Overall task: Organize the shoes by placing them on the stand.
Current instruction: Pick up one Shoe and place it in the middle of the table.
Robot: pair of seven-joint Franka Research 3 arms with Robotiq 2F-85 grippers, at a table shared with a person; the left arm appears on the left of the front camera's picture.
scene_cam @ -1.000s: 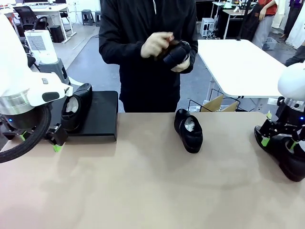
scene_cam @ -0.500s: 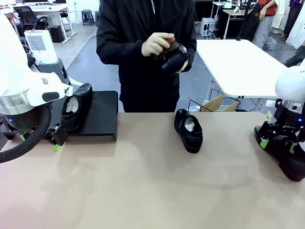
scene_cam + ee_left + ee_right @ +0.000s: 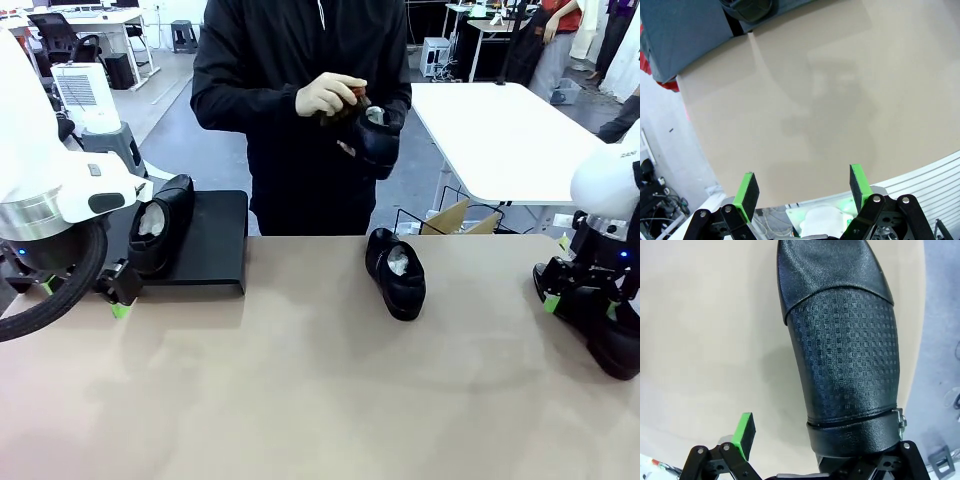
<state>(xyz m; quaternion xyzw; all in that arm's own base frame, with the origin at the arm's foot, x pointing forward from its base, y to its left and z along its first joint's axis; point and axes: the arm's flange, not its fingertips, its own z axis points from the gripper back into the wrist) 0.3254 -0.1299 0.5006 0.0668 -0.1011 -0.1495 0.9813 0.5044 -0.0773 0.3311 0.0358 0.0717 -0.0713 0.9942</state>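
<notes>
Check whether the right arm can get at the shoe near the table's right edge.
Probably yes: the right gripper hangs open close above that shoe, at its middle, with nothing between them.

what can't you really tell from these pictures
- Right wrist view: one finger of the right gripper is hidden behind the shoe at the table's right end; contact there unclear.
- Front view: that shoe is cut off by the picture's right edge.
- Front view: the left arm hides the left part of the stand.
- Front view: hands partly cover the shoe the person holds; the brownish thing against it is too small to name.
</notes>
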